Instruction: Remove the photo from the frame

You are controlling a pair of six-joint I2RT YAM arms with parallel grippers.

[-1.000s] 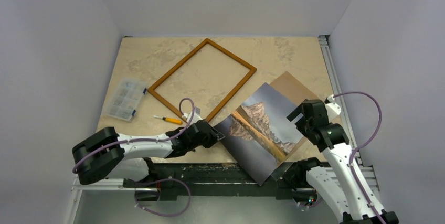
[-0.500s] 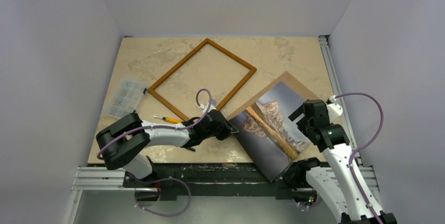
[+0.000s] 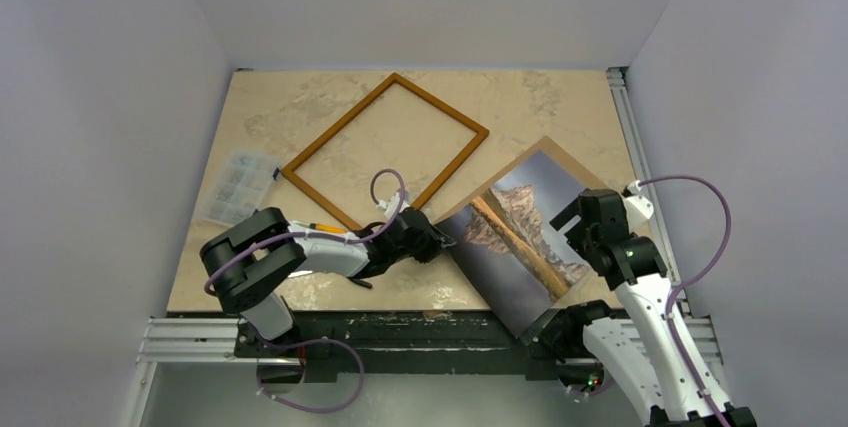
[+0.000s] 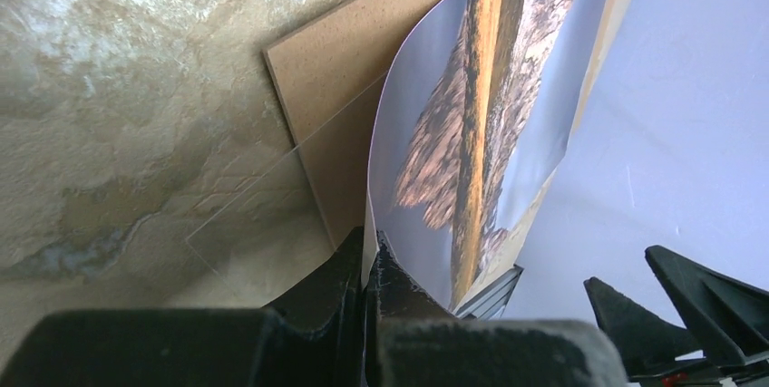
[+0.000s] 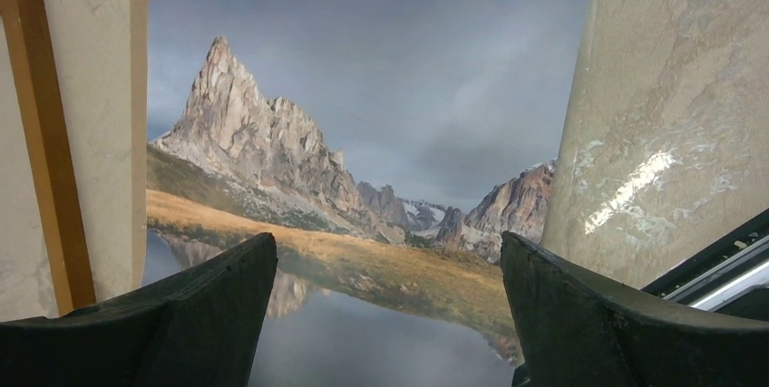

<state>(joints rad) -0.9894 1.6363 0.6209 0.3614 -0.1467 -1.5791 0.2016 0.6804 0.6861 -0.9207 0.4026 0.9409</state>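
While pinched by the left end effector point(image 4: 367, 253), the curled mountain photo point(image 4: 472, 133) is overhung by the wide-spread right end effector point(image 5: 385, 251).

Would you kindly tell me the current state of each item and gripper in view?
photo: out of the frame, one edge curled up, pinched by the left gripper.
frame: empty, lying flat.
backing board: flat under the photo.
left gripper: shut on the photo's edge.
right gripper: open, empty, over the photo.
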